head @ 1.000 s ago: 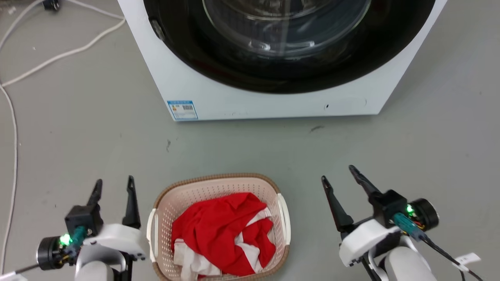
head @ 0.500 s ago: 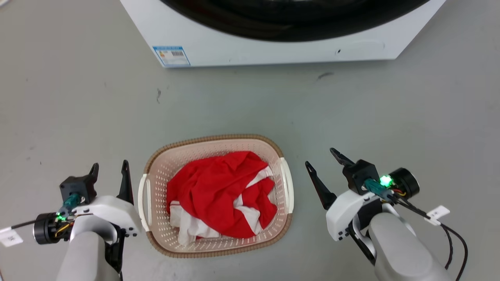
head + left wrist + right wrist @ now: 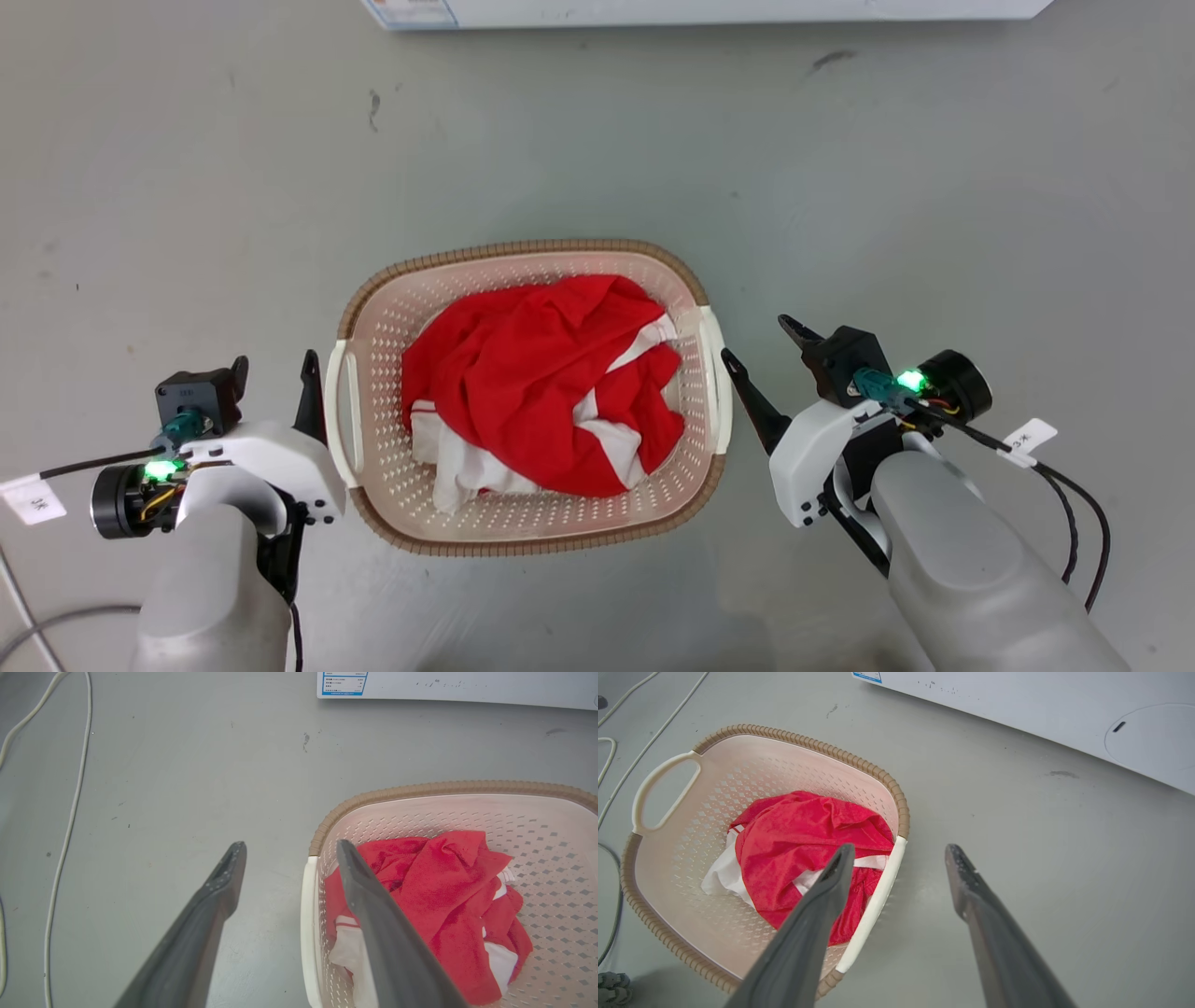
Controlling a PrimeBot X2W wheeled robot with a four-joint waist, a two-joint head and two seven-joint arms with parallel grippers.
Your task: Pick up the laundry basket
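Head view gives us the laundry basket [image 3: 523, 250] standing on the grey floor [image 3: 187, 187], a red and white garment [image 3: 541, 373] heaped inside. Its left handle [image 3: 338, 420] sits just beside the left end effector [image 3: 275, 359], its right handle [image 3: 721, 383] just beside the right end effector [image 3: 753, 336]. Both are spread wide and hold nothing. We judge the risk to be uneven grips: one side catching cloth or slipping off smooth plastic would tip the basket on the lift.

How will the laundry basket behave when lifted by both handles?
Likely stiff: the laundry basket is moulded perforated plastic with a continuous rim. Probably light, holding just a red and white cloth. The cloth sits roughly central, so it should hang level, though the thin white handles may flex.
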